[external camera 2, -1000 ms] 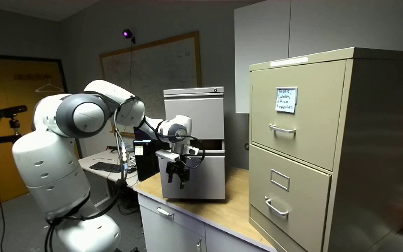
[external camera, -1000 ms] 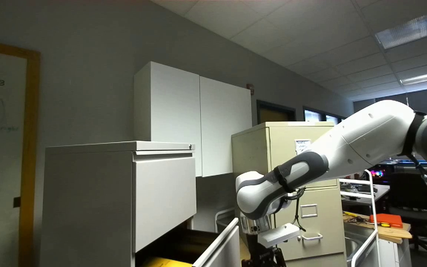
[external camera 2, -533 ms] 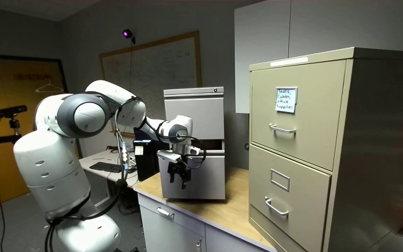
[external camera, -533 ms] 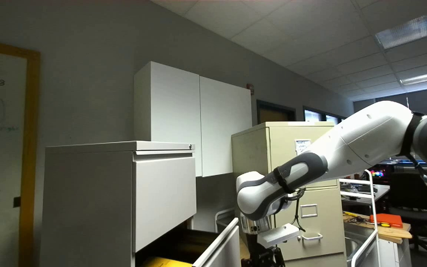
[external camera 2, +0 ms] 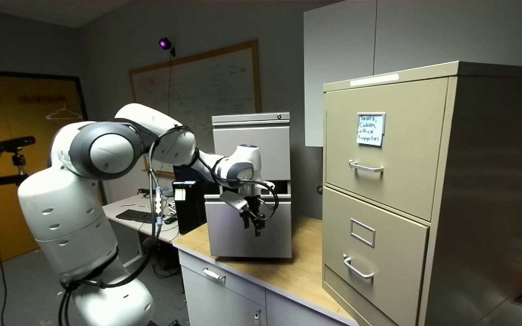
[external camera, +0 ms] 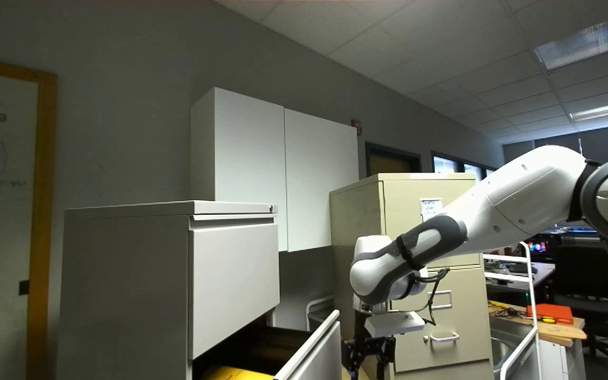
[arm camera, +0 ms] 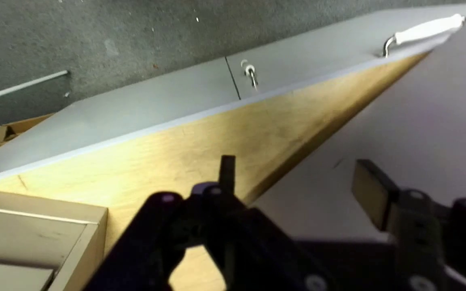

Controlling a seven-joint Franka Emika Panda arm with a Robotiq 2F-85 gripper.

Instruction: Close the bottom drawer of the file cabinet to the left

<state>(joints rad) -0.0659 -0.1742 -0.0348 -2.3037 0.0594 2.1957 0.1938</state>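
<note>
While agape, end effector [arm camera: 299, 176] in front of the bottom drawer [external camera 2: 228, 234], gap above its edge.

Rectangular white ceiling lights [external camera: 594, 41] glowed in an exterior view; the flat grey wall [external camera: 124, 121] was dim; the wide, pale grey-white metal bottom drawer [external camera: 312, 352] was dark and yellow inside; in the wrist view, the flat yellow wooden bench [arm camera: 168, 161] showed a bright patch, while the black, two-fingered claw [arm camera: 296, 173] was dark and blurred.
</note>
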